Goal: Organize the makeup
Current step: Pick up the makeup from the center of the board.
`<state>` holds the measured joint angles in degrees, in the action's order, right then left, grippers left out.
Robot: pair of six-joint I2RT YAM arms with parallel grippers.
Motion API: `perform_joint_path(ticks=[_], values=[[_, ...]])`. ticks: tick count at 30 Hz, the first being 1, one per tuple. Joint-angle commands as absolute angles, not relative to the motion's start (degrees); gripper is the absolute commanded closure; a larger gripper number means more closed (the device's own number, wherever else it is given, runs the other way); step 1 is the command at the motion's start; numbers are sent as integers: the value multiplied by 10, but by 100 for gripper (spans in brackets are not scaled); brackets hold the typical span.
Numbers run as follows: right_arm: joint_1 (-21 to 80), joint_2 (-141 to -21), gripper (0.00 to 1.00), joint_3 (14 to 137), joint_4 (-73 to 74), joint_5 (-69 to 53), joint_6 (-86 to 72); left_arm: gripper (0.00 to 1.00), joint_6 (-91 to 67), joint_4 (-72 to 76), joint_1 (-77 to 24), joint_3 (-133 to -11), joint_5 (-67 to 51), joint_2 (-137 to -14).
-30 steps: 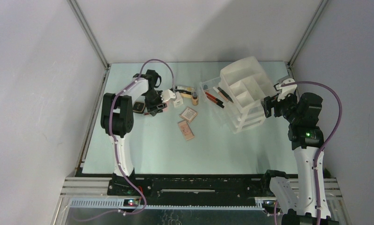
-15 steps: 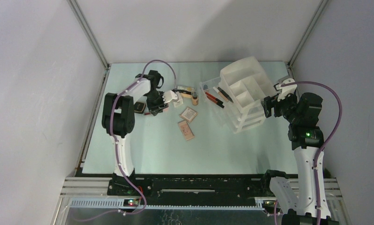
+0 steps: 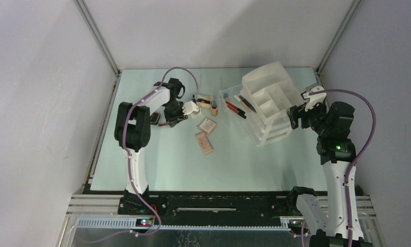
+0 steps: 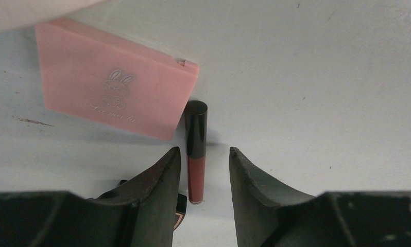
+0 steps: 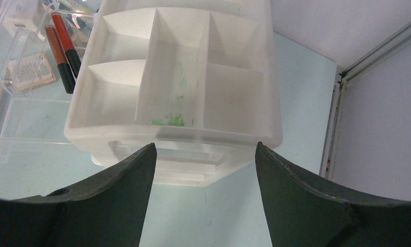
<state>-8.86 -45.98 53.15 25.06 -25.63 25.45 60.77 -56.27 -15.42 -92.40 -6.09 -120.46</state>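
Makeup lies scattered on the pale table (image 3: 157, 164), mostly toward its far left. There the left gripper (image 4: 204, 154) is lowered over a slim red lip tube (image 4: 195, 154) with a black cap. Its jaws are partly parted and stand one on each side of the tube. A sliver of table shows on either side, so they grip nothing. The capped end of the tube points away from the wrist and lies just beside a corner of a flat pink palette (image 4: 116, 98). A dark item (image 4: 180, 206) peeks from under the left finger, too hidden to name. In the overhead view, two beige bottles (image 3: 209, 103) and two small flat palettes (image 3: 206, 134) lie just right of this gripper. The right gripper (image 5: 203, 154) hangs wide open and empty, close against the side of the white organizer (image 5: 193, 77). Red and black pencils (image 5: 59, 46) rest in a clear tray (image 5: 18, 118) that adjoins the organizer's left side.
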Motion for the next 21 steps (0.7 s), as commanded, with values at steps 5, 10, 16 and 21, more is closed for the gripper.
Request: perform_joint_path(ticks=[5,10,16,21], values=[[-91,-456,21,528,240,-257,260,65,594,-570,-173,-951,-73,-1207],[-93,-455,21,528,240,-260,260,76,587,-570,-193,-945,-65,-1221],[-94,-456,21,528,241,-259,262,82,581,-564,-202,-917,-58,-1206],[-93,-458,21,528,241,-259,262,88,573,-544,-213,-862,-75,-1147]])
